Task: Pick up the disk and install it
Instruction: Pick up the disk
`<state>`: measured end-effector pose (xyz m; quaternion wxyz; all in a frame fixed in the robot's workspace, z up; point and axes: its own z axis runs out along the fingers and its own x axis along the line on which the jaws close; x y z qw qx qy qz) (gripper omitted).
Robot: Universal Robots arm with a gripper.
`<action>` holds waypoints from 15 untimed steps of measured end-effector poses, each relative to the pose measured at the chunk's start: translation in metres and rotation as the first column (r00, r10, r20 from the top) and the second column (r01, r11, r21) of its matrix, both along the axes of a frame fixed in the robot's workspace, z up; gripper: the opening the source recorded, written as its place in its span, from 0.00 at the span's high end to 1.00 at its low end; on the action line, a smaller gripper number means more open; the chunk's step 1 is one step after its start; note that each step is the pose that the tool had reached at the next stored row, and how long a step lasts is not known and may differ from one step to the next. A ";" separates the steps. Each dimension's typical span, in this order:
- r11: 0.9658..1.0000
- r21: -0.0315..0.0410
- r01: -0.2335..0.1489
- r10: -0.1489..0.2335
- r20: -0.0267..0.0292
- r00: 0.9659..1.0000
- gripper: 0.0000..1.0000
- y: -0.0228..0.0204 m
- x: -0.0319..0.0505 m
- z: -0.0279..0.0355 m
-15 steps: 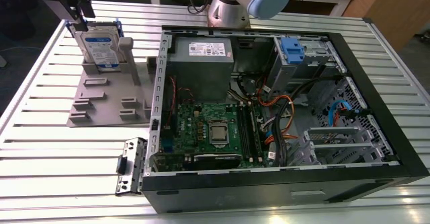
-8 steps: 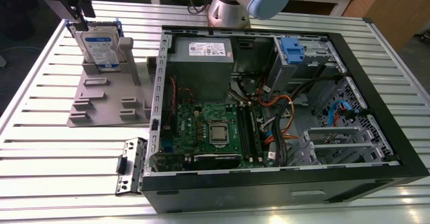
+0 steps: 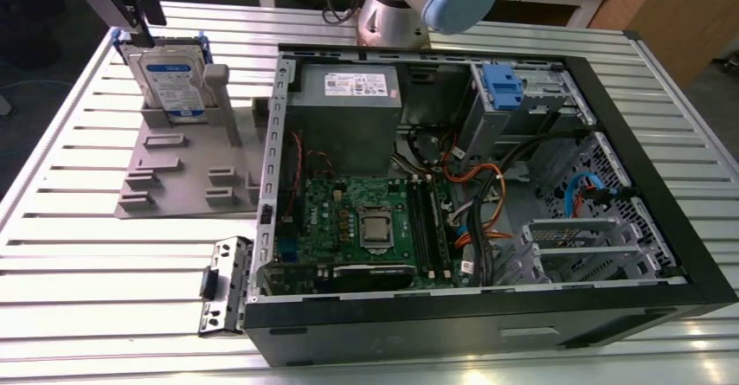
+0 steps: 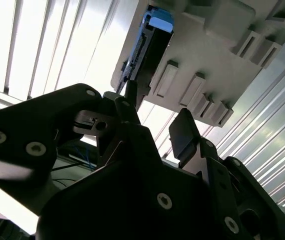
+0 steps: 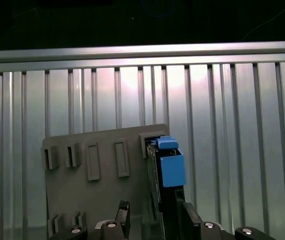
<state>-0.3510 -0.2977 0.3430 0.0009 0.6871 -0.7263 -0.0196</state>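
The disk (image 3: 173, 80), silver with a white-and-blue label and a blue carrier frame, stands upright in a grey slotted holder (image 3: 185, 173) on the exterior view's left. My gripper (image 3: 138, 15) hangs just above its top edge, apart from it. In the first wrist view the disk (image 5: 158, 172) is edge-on, its blue bracket uppermost, and lines up with the gap of the open gripper (image 5: 155, 220). In the second wrist view the dark fingers (image 4: 185, 131) stand apart, short of the disk (image 4: 141, 52), and hold nothing.
An open computer case (image 3: 612, 125) lies on the slatted metal table (image 3: 69, 255), with a blue-fronted drive cage (image 3: 508, 86), a grey power supply (image 3: 344, 99) and a green motherboard (image 3: 363, 221) inside. A loose metal bracket (image 3: 225, 285) lies by the case's near corner.
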 end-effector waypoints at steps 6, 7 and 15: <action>1.000 0.000 0.000 0.000 0.000 1.000 0.47 0.0118 -0.0006 -0.0004; 1.000 0.000 0.000 0.000 0.000 1.000 0.47 0.0134 -0.0009 -0.0005; 0.999 0.000 -0.043 0.043 0.000 0.999 0.47 0.0177 -0.0050 -0.0028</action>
